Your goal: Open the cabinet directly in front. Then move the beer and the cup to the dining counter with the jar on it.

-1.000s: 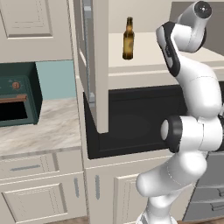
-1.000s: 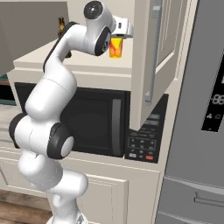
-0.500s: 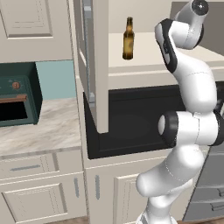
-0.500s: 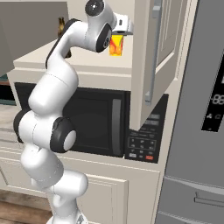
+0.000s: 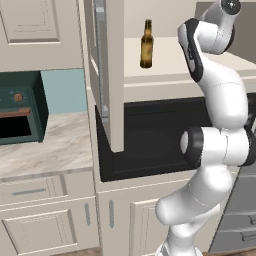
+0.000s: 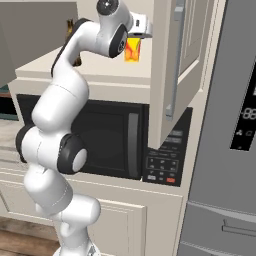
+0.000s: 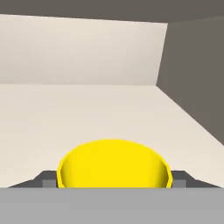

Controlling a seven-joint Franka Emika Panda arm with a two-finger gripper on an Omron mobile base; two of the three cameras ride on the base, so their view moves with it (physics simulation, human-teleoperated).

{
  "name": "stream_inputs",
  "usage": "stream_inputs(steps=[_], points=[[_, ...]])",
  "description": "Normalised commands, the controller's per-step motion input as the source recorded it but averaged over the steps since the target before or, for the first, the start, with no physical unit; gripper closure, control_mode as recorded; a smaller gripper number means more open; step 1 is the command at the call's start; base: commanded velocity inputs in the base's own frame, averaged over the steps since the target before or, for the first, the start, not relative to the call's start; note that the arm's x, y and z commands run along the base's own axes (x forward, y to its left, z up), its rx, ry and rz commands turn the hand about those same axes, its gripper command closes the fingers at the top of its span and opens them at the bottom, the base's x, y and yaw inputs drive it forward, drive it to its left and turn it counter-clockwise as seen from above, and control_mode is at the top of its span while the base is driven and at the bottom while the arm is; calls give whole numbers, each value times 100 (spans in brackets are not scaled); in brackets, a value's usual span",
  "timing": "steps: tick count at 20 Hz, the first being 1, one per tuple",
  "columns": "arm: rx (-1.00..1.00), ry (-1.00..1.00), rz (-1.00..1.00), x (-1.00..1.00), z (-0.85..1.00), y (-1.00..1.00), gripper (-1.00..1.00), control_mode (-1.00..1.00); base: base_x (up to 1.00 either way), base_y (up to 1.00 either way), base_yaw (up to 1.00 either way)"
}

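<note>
Half-hidden cup [image 7: 113, 164] between end effector [image 7: 113, 183] fingertips, grip impossible to confirm.

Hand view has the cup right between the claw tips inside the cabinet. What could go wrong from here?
1. The cup sits between the claw tips, but only their corners show, so I cannot tell whether the hold is firm; it might slip on the way out.
2. The open right cabinet door hangs close beside the wrist; a sideways pull could clip it.
3. The beer stands upright on the same shelf; a wide elbow swing might topple it.
</note>
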Motion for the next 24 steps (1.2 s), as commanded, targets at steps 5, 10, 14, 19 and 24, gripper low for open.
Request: stream_inputs(steps=[5,10,14,19,24], points=[[0,-43,0,-40,9,0,100,-100,0,0,0],[0,-3,0,-20,0,0,100,-100,0,0,0],[0,-2,0,-94,0,0,100,-100,0,0,0],[0,-2,0,-100,0,11,100,-100,0,0,0],[0,0,3,-100,-6,29,100,-100,0,0,0]])
